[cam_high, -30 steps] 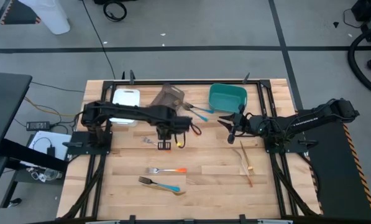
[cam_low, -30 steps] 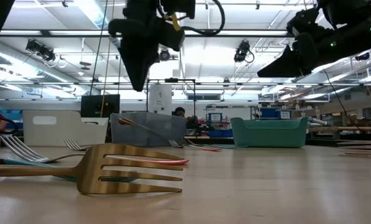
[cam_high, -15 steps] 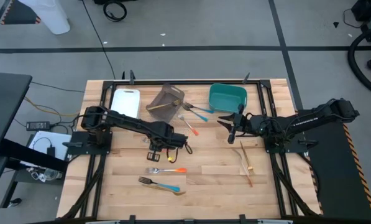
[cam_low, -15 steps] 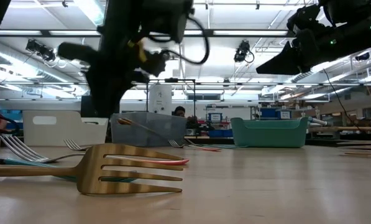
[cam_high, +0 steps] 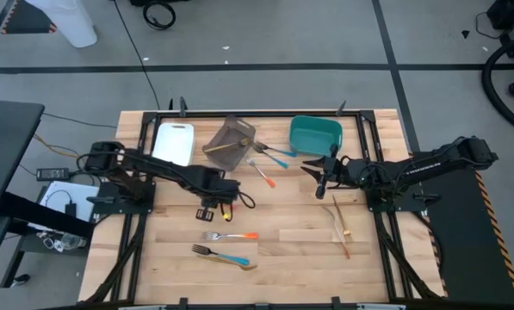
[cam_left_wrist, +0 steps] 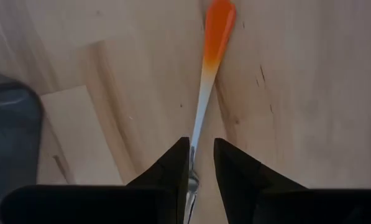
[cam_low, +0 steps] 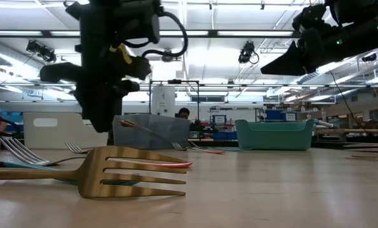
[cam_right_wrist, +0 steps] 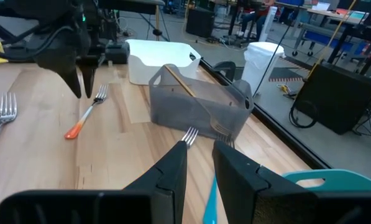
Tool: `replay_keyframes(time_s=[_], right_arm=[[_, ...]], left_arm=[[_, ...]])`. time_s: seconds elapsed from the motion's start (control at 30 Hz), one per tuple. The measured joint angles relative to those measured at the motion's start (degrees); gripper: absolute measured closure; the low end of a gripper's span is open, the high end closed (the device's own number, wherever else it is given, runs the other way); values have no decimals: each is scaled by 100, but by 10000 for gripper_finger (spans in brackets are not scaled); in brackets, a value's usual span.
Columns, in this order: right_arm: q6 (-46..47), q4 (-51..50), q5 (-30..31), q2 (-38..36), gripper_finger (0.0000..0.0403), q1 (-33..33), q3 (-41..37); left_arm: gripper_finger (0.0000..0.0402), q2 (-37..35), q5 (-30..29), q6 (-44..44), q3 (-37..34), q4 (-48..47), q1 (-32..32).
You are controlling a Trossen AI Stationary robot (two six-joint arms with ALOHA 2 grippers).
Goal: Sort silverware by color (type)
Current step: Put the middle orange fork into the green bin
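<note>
Wooden table (cam_high: pixel 308 237): left pincer (cam_high: pixel 213 211) (narrow, empty) should straddle the orange-handled fork (cam_left_wrist: pixel 210 62) squarely before closing.

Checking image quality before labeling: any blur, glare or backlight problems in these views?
Low view: ceiling lights backlight the left arm into a silhouette, and the near gold fork looms large. Left wrist view: orange-handled fork soft-edged, close up. High view: even light, no glare.
</note>
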Motion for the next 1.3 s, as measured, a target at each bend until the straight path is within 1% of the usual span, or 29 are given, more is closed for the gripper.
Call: replay_keyframes(time_s=[0.17, 0.33, 0.43, 0.6, 0.7, 0.9, 1.0, 1.17, 1.3], right_arm=[[2, 31, 3, 0, 312, 0, 0], [11, 29, 7, 0, 312, 0, 0], [9, 29, 7, 0, 312, 0, 0], [16, 26, 7, 0, 312, 0, 0], [37, 14, 4, 0, 312, 0, 0], [54, 7, 4, 0, 312, 0, 0], [63, 10, 4, 0, 312, 0, 0], [64, 8, 4, 0, 312, 0, 0], [65, 11, 4, 0, 312, 0, 0]], left_arm=[[320, -48, -26, -4, -508, 364, 52], [319, -74, 57, -94, -830, 732, 249], [319, -94, 209, -57, -879, 905, 369], [319, -43, 282, 19, -889, 850, 506], [319, -43, 474, 61, -889, 861, 594], [321, -43, 492, 177, -889, 916, 591], [337, -43, 400, 192, -889, 1027, 488], [389, -43, 104, 85, -885, 1078, 292], [393, -50, 89, -66, -876, 1080, 270]])
